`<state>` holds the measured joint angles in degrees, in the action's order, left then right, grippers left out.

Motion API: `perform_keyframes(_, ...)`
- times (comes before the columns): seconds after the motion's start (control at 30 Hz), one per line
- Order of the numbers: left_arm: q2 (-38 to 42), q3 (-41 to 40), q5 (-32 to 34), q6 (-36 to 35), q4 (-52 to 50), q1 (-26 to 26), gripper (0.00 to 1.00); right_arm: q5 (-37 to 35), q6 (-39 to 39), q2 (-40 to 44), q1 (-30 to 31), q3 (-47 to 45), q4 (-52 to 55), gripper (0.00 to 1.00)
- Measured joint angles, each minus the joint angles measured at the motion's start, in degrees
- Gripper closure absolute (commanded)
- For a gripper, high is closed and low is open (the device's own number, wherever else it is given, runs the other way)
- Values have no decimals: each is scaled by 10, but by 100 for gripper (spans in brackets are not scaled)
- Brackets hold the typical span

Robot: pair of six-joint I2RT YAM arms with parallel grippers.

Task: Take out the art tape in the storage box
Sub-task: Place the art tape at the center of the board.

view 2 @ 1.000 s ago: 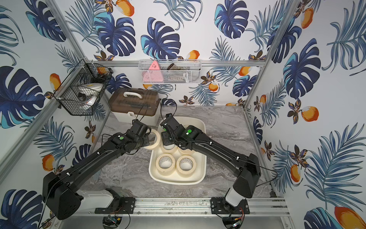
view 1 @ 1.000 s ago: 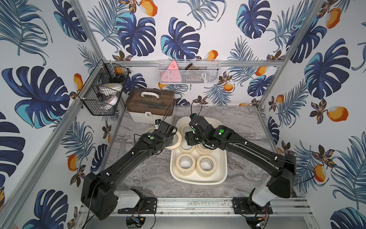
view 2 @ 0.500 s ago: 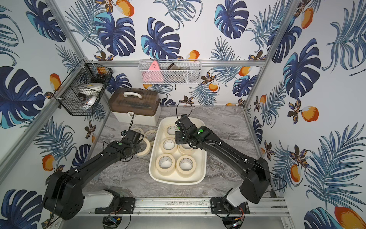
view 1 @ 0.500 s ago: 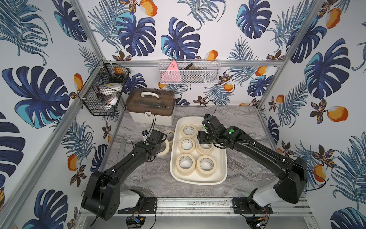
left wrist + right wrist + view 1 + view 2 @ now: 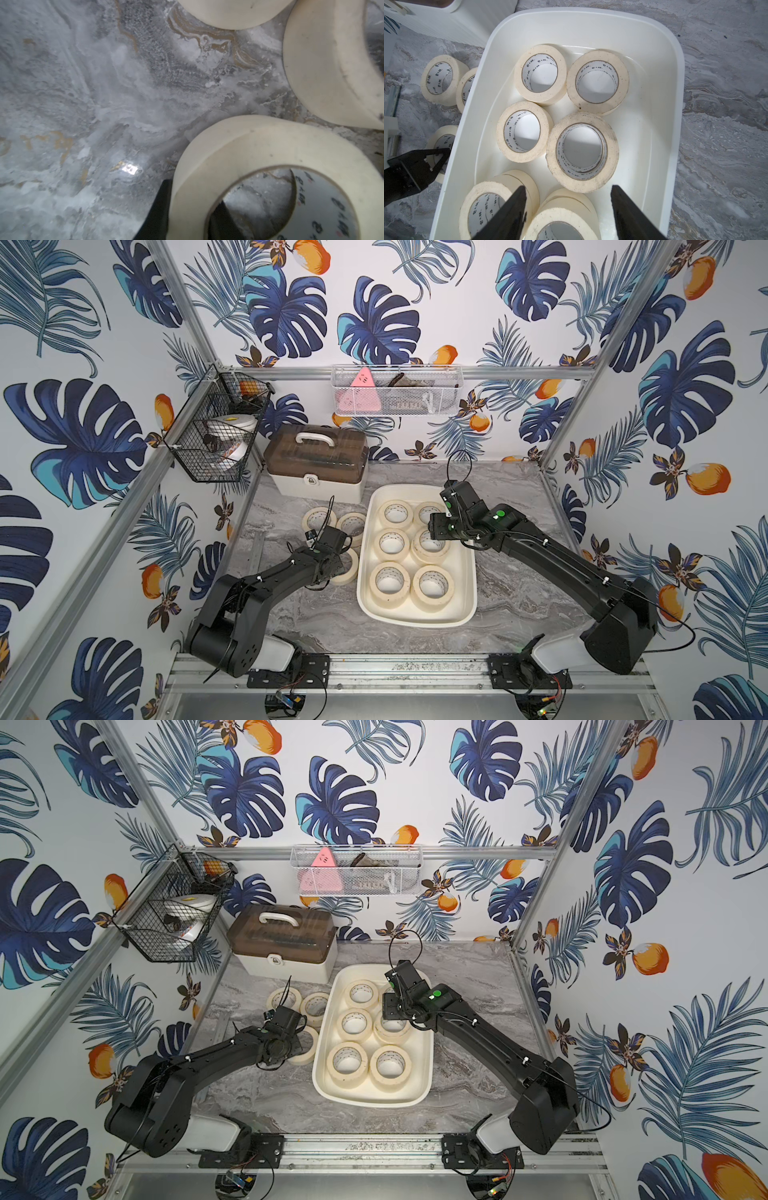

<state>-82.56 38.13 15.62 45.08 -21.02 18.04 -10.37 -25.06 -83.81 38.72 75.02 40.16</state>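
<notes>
- Jaws hidden under its wrist in both top views, the left gripper (image 5: 337, 551) (image 5: 291, 1028) sits low at centre left of the frame over the held roll (image 5: 348, 571), just left of the storage box (image 5: 415, 619).
- At frame centre, I see the right gripper (image 5: 437, 526) hanging over the box's upper right, above the art tape (image 5: 390, 578): six stacks in two columns inside the box.
- Two loose rolls (image 5: 318, 519) lie on the marble table (image 5: 316, 614) left of the box, below the white case (image 5: 318, 477).
- Left wrist view: the left gripper (image 5: 194, 191) is pinched almost closed on the held roll's (image 5: 249, 145) wall, one finger outside and one inside the core. I cannot tell whether the roll touches the marble.
- Right wrist view: the right gripper (image 5: 568, 186) stands well apart with nothing between its fingers, poised over the rolls in the storage box (image 5: 654, 124).
</notes>
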Motion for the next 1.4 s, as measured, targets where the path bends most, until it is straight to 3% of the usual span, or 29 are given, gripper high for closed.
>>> perform_keyframes(0.47,-49,25,7,-3,39,26,86,11,0,2,-20,-12,-6,33)
perform_keyframes(0.9,-61,42,8,-16,34,26,51,23,-4,4,-24,-20,-7,31)
perform_keyframes(1.4,54,90,19,-53,-60,28,15,30,-45,10,-45,-94,-7,25)
